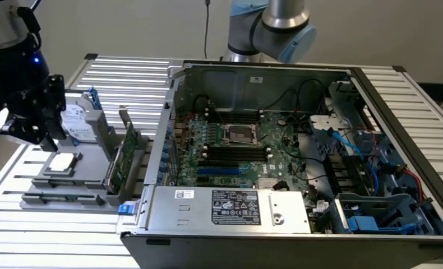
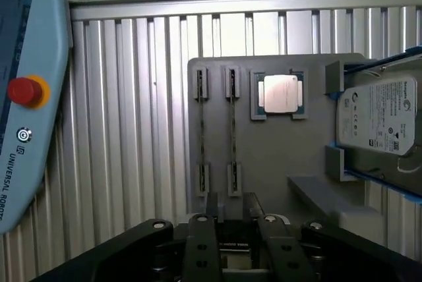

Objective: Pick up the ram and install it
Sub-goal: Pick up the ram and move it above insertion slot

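Ram stands on its thin edge in a flat gray tray: two long dark sticks side by side, each held at both ends by small gray clips. The same tray carries a square processor chip with a pale metal lid, set in a shallow frame. It also carries a silver hard drive with a white label, cradled between gray blocks and blue rails. In the exterior view a green expansion card stands upright at the tray's edge nearest the computer case.

The gripper hangs above the tray near the end of the sticks, touching neither. Its black jaws stand apart with nothing between them.

The tray rests on a ribbed aluminium table. The case lies open on its side, showing a green motherboard with black slots, cables and blue plastic fittings. A pale blue handheld controller with a red button lies on the table beside the tray.
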Tool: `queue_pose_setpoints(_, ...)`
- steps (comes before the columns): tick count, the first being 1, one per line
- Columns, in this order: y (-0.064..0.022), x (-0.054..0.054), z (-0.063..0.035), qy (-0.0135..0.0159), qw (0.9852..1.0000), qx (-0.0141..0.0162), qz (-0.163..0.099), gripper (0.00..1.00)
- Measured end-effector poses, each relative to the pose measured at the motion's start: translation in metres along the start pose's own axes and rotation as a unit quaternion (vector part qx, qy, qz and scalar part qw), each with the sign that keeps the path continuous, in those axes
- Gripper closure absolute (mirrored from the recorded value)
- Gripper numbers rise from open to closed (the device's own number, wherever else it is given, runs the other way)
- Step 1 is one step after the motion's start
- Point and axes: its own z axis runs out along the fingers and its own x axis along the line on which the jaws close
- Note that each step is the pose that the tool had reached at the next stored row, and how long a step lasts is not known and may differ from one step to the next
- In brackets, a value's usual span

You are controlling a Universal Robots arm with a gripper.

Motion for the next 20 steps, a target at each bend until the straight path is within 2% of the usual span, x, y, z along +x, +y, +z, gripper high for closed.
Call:
queue_pose_setpoints(1,0.0028,0.001,0.0016,-0.0002,1.0,0.0007,0.0,0.7)
queue_pose_setpoints(2,0.0057,0.002,0.0035,-0.0003,1.0,0.001,0.0,0.64)
queue_pose_setpoints(9,0.0221,0.007,0.0171,-0.0002,1.0,0.0011,-0.002,0.64)
queue_pose_setpoints(14,0.0225,0.018,0.0267,-0.0004,1.0,0.0009,-0.002,0.64)
queue_pose_setpoints(20,0.0217,0.024,0.0379,-0.0005,1.0,0.001,-0.003,0.64)
